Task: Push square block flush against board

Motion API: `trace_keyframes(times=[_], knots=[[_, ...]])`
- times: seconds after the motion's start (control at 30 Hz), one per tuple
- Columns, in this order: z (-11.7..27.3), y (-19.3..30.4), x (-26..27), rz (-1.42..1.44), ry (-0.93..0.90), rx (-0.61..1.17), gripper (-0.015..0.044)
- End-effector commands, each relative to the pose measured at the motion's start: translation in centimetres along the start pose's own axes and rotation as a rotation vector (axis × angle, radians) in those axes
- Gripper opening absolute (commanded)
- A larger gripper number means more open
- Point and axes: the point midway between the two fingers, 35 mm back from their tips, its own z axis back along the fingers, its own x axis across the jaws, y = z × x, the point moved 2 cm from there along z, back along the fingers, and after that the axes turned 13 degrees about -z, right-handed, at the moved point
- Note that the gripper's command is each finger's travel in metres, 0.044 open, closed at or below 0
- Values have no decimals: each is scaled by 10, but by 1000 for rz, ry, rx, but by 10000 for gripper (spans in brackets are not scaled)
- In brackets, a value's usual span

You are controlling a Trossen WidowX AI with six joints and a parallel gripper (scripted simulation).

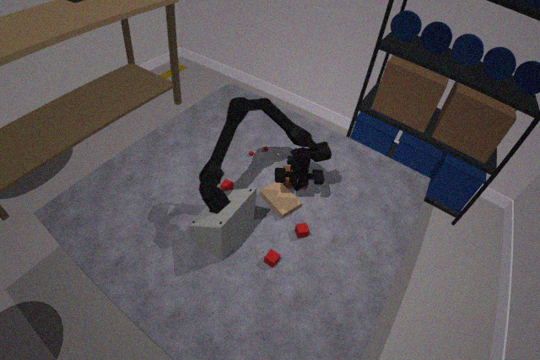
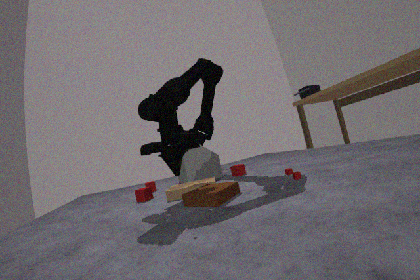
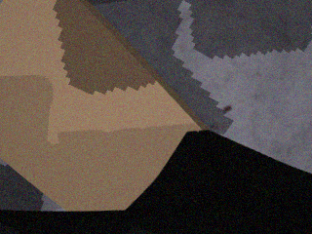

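Observation:
The light tan board (image 1: pixel 281 201) (image 2: pixel 173 195) lies flat beside the robot's base. The orange-brown square block (image 1: pixel 286 169) (image 2: pixel 200 199) lies flat at the board's far side in the top view, partly hidden by my hand; I cannot tell if a whole side touches. My gripper (image 1: pixel 298 188) (image 2: pixel 176 174) (image 3: pixel 197 142) is shut and empty, with its tip raised above the floor close to the board and block. The wrist view shows a tan surface, seemingly the board, reaching the fingertip, with shadow across it.
Red cubes lie near the board's front (image 1: pixel 301 230) and farther forward (image 1: pixel 272 258). Another red cube (image 1: pixel 226 185) (image 2: pixel 237 170) is beside the pale grey base (image 1: pixel 237 225) (image 2: pixel 200 164). Two small red pieces lie farther back. A shelf rack and a workbench stand beyond the mat.

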Motion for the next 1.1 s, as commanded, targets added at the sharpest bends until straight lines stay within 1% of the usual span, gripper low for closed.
trace_keyframes(times=[0.0, 0.27, 0.53, 0.7, 0.83, 1.07], knots=[[2, -14, 26, 134, 0, -6, 0], [0, -34, 81, 405, -11, -11, 0], [-4, -43, 133, 655, -31, -20, 0], [-7, -43, 134, 660, -31, -21, 0], [-56, -43, 137, 660, -34, -22, 0], [-59, -42, 136, 660, -34, -22, 0]])
